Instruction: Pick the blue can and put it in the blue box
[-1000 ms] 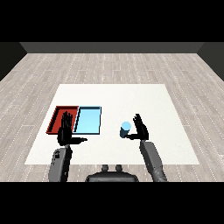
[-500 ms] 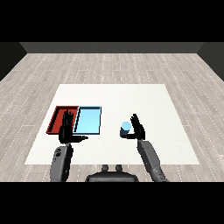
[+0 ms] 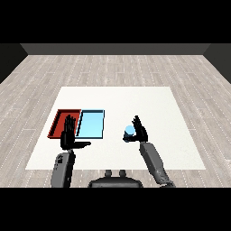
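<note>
The blue can stands upright on the white table, right of the light blue tray. My right hand is at the can's right side, fingers straight and raised, thumb reaching toward the can; whether it touches is unclear. My left hand is open, fingers pointing up and thumb out to the right, hovering over the near edge of the red tray and the table in front of it. The light blue tray holds nothing.
The red tray and light blue tray lie side by side at the table's left. Beyond the table is grey wood floor.
My right hand has shifted slightly left, closer to the blue can. The left hand and the can have stayed put.
</note>
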Robot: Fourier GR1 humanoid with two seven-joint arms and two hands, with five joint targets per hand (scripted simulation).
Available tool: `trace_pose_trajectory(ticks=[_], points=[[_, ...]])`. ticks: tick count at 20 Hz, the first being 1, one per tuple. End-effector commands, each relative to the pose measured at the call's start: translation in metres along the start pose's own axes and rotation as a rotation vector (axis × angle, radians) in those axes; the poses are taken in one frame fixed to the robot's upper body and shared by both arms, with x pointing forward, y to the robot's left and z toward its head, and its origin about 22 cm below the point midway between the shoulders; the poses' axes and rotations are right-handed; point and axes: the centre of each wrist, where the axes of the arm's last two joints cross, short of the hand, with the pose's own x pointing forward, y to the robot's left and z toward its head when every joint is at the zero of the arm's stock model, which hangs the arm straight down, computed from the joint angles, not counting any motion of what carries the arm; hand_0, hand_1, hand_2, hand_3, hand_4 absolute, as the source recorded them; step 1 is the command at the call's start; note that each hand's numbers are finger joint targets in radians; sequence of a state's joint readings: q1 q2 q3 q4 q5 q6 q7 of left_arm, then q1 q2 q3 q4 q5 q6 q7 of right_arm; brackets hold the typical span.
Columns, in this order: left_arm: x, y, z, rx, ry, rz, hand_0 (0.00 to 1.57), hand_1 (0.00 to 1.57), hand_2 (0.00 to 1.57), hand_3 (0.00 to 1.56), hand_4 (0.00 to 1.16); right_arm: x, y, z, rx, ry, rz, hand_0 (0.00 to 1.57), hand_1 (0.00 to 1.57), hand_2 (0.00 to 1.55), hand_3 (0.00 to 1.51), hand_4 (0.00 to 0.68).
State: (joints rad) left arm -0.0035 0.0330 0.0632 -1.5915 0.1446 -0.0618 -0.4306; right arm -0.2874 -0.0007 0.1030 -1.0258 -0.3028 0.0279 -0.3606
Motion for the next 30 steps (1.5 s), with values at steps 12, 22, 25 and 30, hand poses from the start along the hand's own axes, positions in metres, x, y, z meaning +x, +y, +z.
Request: trace_pose_trajectory(ticks=[12,22,25,30], points=[[0.003,-0.008,0.001,-0.009,-0.014,0.012,0.0,0.0,0.0,0.0,0.0,-0.024,0.004,-0.018,0.046,0.028,-0.003,0.0,0.0,0.0,0.0,0.0],[0.011,0.01,-0.007,0.0,-0.01,0.011,0.0,0.0,0.0,0.0,0.0,-0.01,0.02,-0.033,-0.066,0.084,0.165,1.56,1.56,1.48,1.44,0.659],[0.004,0.02,-0.002,0.008,-0.02,-0.005,0.0,0.0,0.0,0.0,0.0,-0.009,0.019,-0.021,-0.064,0.083,0.173,1.57,1.57,1.5,1.46,0.677],[0.005,-0.002,0.001,-0.008,0.009,0.026,0.0,0.0,0.0,0.0,0.0,-0.006,0.025,-0.018,-0.049,0.038,0.186,1.55,1.55,1.48,1.43,0.672]])
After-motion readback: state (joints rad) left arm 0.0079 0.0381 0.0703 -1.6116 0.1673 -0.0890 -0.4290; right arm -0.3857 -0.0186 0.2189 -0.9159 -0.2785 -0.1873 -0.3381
